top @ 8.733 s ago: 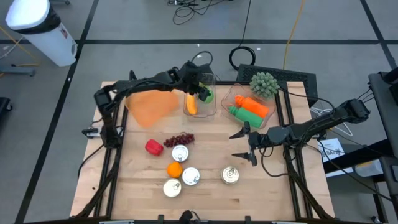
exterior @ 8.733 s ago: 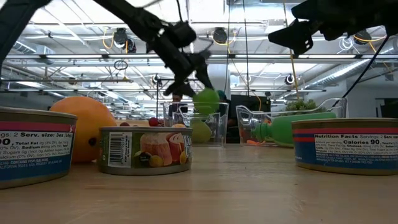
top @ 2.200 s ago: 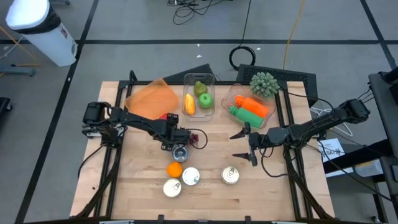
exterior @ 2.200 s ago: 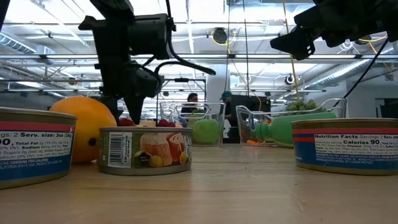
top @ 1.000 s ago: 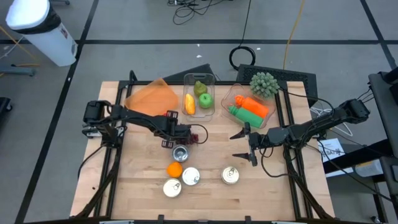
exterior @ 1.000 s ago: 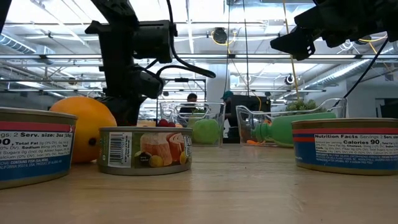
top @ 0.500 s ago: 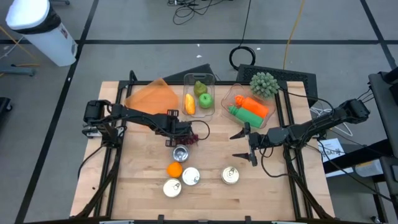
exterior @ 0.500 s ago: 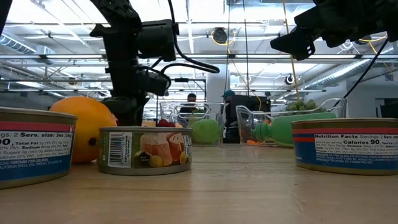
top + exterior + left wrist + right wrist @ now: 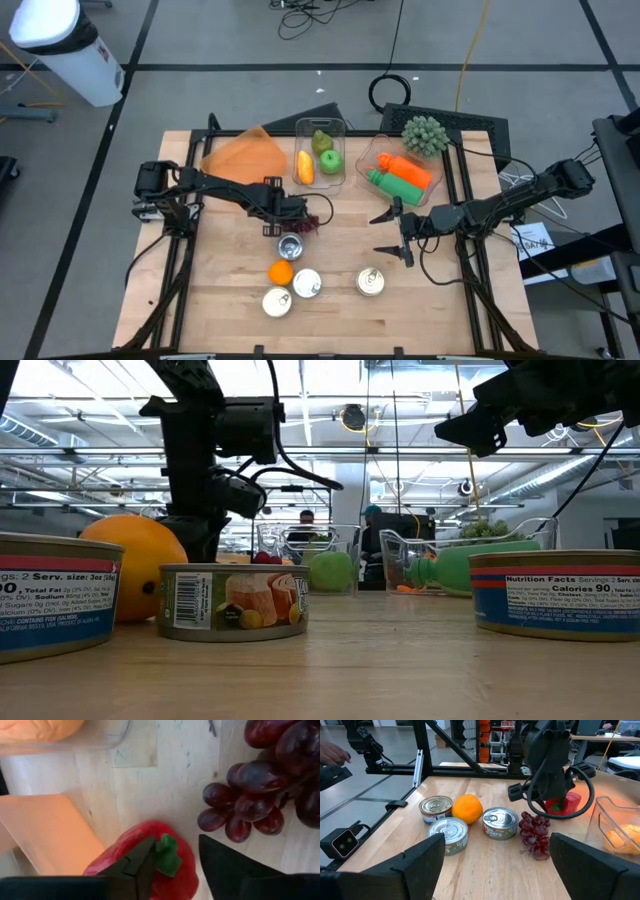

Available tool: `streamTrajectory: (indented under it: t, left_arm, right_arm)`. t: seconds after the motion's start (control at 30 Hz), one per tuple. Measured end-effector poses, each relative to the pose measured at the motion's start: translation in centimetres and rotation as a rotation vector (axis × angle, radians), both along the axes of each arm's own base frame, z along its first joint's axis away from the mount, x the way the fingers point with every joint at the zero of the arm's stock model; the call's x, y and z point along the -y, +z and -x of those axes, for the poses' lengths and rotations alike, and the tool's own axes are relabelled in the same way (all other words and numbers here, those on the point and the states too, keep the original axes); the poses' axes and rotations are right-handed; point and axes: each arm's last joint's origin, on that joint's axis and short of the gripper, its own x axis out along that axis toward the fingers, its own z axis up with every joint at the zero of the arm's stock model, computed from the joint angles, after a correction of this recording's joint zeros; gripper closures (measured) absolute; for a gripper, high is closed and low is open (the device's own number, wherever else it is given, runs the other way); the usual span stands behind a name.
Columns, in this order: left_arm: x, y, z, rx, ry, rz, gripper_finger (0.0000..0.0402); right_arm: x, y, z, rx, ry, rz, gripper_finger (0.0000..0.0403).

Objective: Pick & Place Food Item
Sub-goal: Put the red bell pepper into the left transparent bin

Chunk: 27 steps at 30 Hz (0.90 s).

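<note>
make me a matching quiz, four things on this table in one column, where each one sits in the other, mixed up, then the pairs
Things:
1. red pepper
2. grapes
3. green apple
4. orange

Places:
A. among the cans
B. in a clear bin beside a yellow fruit
C. under the left gripper
D. loose on the wood beside the pepper

Pairs: 1-C, 2-D, 3-B, 4-A

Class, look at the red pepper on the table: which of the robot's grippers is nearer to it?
Left. The left gripper is right over the red pepper, fingers astride its green stem. The right gripper hangs far off across the table, over bare wood.
</note>
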Motion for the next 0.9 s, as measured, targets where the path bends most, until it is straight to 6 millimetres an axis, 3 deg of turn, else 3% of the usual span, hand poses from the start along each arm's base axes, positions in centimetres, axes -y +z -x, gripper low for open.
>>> streamTrajectory:
  t: [0.1,0.23,0.73,0.9]
  left_arm:
    - [-0.1,0.0,-0.1,0.010,-0.001,0.003,0.0217]
    - [-0.5,0.0,0.0,0.006,0.012,0.017,0.0221]
    - [-1.4,0.0,-0.2,0.067,0.114,0.057,0.0368]
    - [-1.4,0.0,-0.2,0.064,0.116,0.063,0.0378]
  right_arm:
    - [0.0,0.0,0.0,0.000,0.000,0.000,0.0067]
    - [0.0,0.0,0.0,-0.001,0.000,0.000,0.0067]
    - [0.0,0.0,0.0,-0.001,0.000,0.000,0.0067]
    - [0.0,0.0,0.0,0.000,0.000,0.000,0.0067]
